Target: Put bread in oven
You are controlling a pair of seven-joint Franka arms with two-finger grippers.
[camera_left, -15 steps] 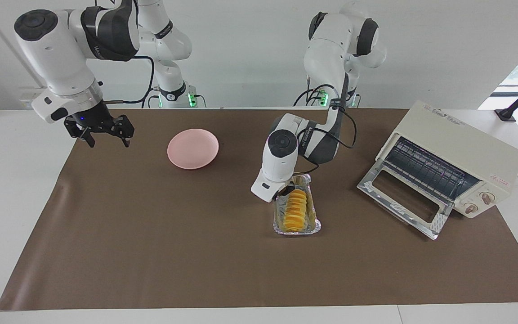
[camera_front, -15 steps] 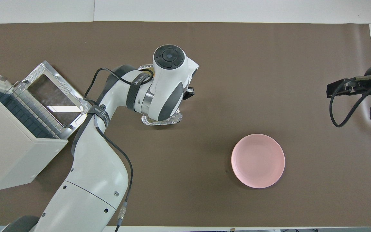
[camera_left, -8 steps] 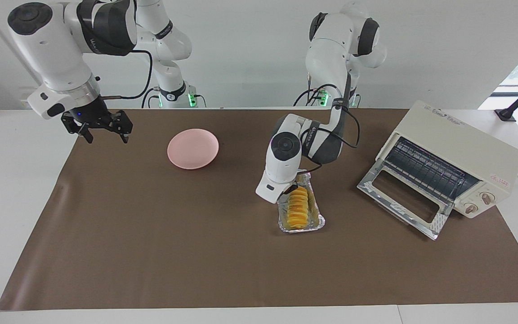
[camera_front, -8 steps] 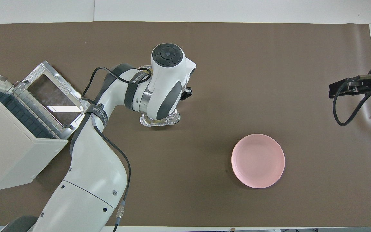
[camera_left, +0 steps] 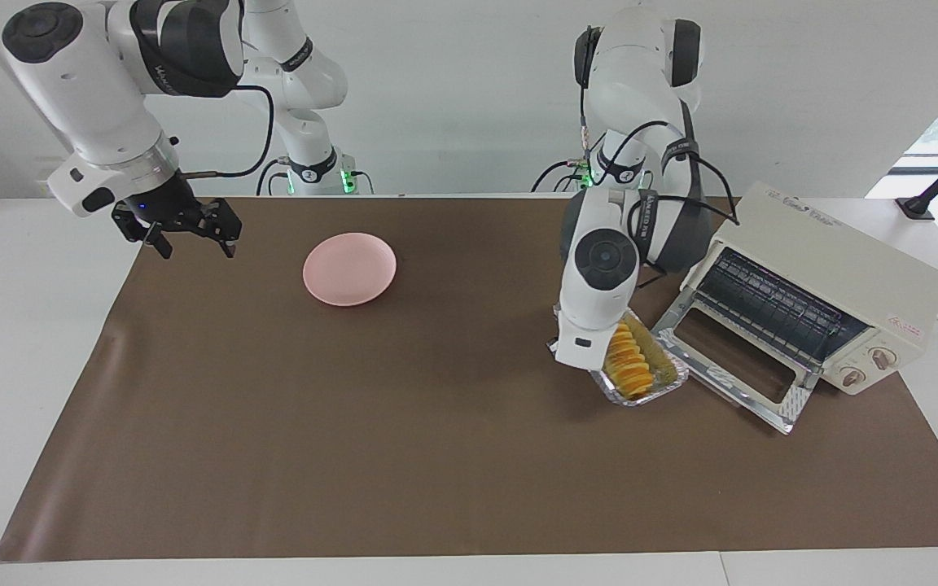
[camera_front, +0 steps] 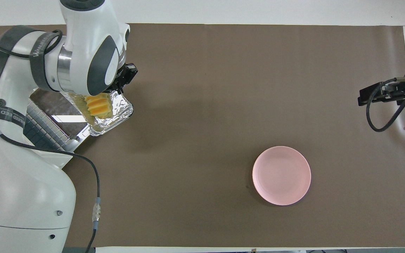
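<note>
The bread [camera_left: 630,364] [camera_front: 98,105], a ridged yellow-orange loaf, lies in a crinkled foil tray [camera_left: 668,376] [camera_front: 121,113]. My left gripper [camera_front: 117,87] is shut on the tray's rim and holds it tilted in the air, right at the edge of the oven's lowered glass door [camera_left: 728,368] [camera_front: 56,107]. The left hand hides the fingers in the facing view. The cream oven [camera_left: 839,273] [camera_front: 38,127] stands open at the left arm's end, its dark wire rack showing. My right gripper [camera_left: 195,244] [camera_front: 368,97] hangs open and holds nothing over the mat's edge at the right arm's end.
A round pink plate [camera_left: 349,268] [camera_front: 281,175] rests on the brown mat [camera_left: 355,456], toward the right arm's end and close to the robots. The left arm's cable loops hang near the oven's top.
The left arm has lifted the foil tray with the bread off the mat's middle and carried it to the oven door. The right gripper has stayed in place.
</note>
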